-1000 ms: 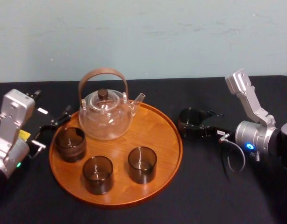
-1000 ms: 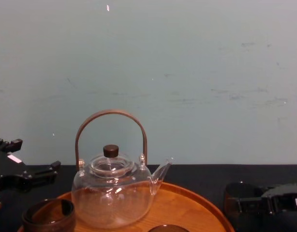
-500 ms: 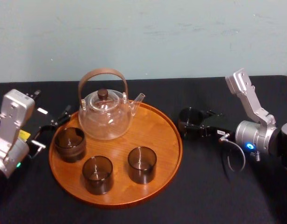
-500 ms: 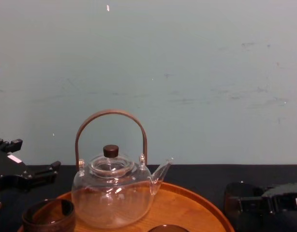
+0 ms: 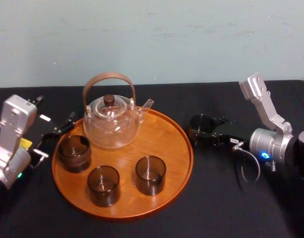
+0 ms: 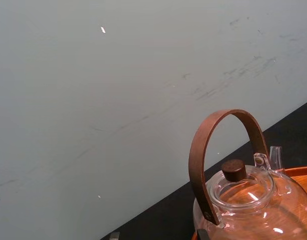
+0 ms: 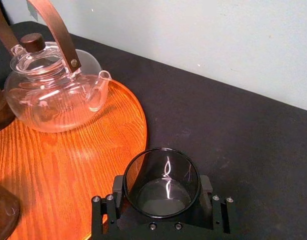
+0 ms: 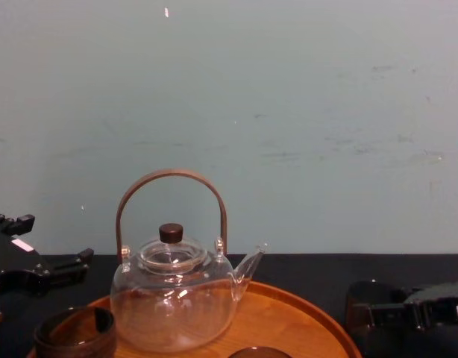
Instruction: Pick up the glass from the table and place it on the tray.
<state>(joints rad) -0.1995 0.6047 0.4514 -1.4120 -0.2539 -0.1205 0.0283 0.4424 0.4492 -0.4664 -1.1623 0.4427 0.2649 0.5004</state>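
Hardly anything had shifted over the last second. Right gripper sat low on the table, jaws pressed to both sides of the glass. Glass stood on the black cloth just off the tray's right rim. Left gripper was idle near the table's left edge, jaws apart.

Risks, as judged: the smooth, round, smoked glass could slip from the hard pads. Carried too low, its base could catch the raised wooden rim. Thin clear teapot stood on the tray's far side.
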